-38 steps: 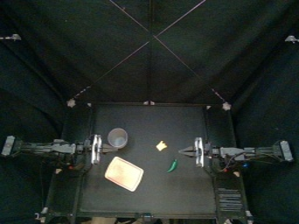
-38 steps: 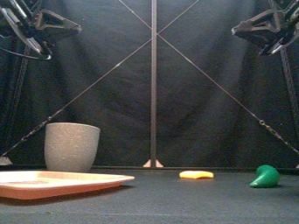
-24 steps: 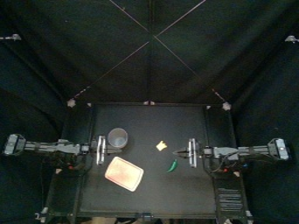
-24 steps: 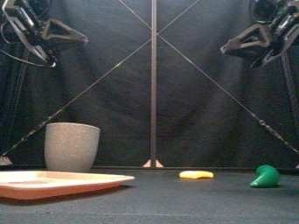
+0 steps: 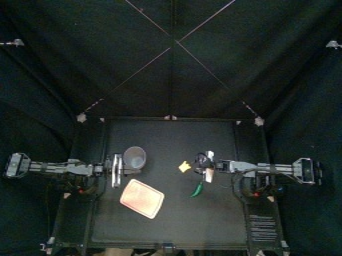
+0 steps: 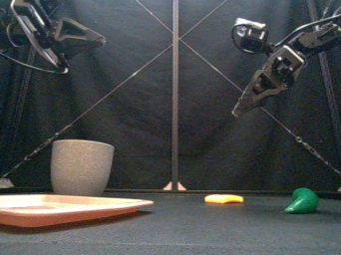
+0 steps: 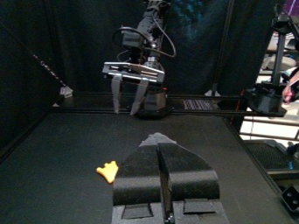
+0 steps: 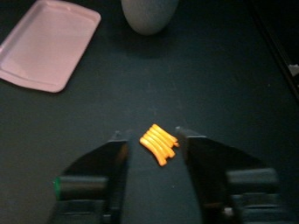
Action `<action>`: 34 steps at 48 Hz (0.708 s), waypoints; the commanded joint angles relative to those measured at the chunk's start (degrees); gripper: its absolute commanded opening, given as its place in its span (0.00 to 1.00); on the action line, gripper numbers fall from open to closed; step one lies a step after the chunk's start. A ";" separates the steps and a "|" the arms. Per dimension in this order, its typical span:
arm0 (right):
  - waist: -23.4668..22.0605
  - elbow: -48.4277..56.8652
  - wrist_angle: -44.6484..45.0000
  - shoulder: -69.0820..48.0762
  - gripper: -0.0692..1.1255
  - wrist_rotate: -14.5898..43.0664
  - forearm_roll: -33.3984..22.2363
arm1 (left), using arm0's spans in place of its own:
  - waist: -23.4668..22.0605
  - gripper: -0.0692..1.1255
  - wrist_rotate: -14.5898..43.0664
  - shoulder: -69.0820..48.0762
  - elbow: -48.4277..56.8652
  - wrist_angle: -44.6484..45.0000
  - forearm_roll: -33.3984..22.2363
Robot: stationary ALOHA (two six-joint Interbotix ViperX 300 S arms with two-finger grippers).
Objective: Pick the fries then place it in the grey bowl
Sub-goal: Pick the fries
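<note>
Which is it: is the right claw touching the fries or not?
Apart. The front view shows the right claw high in the air, with the fries lying on the table well below.

Table (image 5: 203, 218): cup (image 5: 135, 156), tray (image 5: 142, 198), fries (image 5: 185, 166), maybe pepper (image 6: 302, 201)

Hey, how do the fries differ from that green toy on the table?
The fries are yellow-orange, while the green toy is plain green. The fries lie flat and low, whereas the green toy rises taller in a rounded lump. The fries sit near the middle of the table, and the green toy sits further to the right. Both rest loose on the table, with nothing holding them.
</note>
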 commanded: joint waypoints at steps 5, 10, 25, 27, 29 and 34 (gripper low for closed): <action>-3.08 -2.20 5.71 2.20 0.95 0.00 -1.58 | 1.23 0.12 0.00 -0.79 -0.97 -0.53 -1.05; -2.99 -3.16 5.98 3.87 0.94 -0.09 -1.41 | 1.67 0.12 0.09 -1.14 -0.70 -0.62 -1.41; 0.00 -9.23 17.23 11.16 0.94 -0.97 2.81 | 2.64 0.12 0.09 -1.93 0.53 -0.62 -1.58; 0.26 -10.63 20.92 12.74 0.94 -1.41 5.10 | 2.72 0.12 0.09 -1.93 0.62 -0.62 -1.67; 0.44 -12.39 25.22 14.85 0.94 -1.93 7.73 | 2.72 0.12 0.09 -1.93 0.79 -0.62 -1.85; 0.44 -15.82 31.73 19.16 0.94 -6.24 10.81 | 2.99 0.12 0.18 -1.93 1.14 -0.62 -2.02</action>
